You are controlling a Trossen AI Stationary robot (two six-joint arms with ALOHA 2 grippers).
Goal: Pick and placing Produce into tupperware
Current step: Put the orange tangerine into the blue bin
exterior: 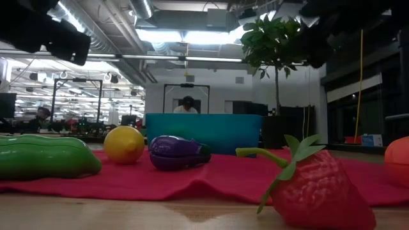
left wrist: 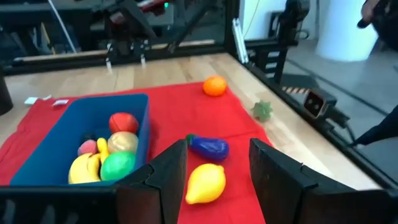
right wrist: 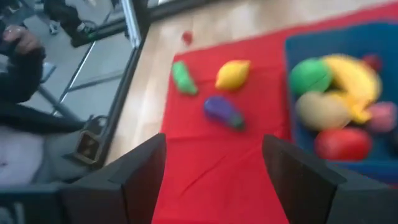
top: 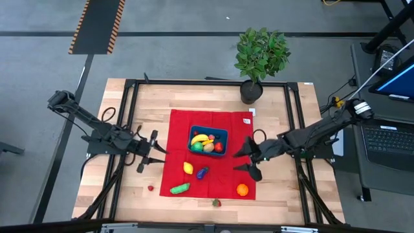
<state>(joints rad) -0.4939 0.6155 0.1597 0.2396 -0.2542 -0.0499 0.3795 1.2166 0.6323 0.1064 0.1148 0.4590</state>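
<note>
The small dark teal-blue rectangular plastic container [top: 208, 140] stands on the large red cloth [top: 226, 178], in the half of the cloth nearer the far edge of the wooden bench [top: 116, 116], where the leafy green potted plant [top: 260, 59] is. It already holds several toy pieces: a yellow banana [top: 201, 139], a round green piece [left wrist: 117, 165], a tan one [left wrist: 123, 142] and a red one [left wrist: 122, 121]. Outside it, on the cloth toward the near edge, lie a yellow plastic lemon [top: 187, 168], just beside it a purple plastic eggplant [top: 202, 172], and a long green plastic vegetable [top: 179, 189] at the near left corner of the cloth. An orange plastic fruit [top: 242, 189] rests at the near right corner of the cloth, a red strawberry with a green stem [top: 217, 202] lies on bare wood just off the near edge of the cloth, and a tiny red piece [top: 150, 188] lies on the wood to the left. The left gripper [top: 157, 150] hovers over the left edge of the cloth, fingers apart and holding nothing; its wrist view looks toward the lemon and eggplant. The right gripper [top: 248, 158] hangs over the right part of the cloth beside the container, its fingers [right wrist: 129, 177] wide apart and also empty. I judge that the task is about half done and the step in hand is choosing the next piece. The next move probably calls for lowering the right gripper over the orange fruit.
</note>
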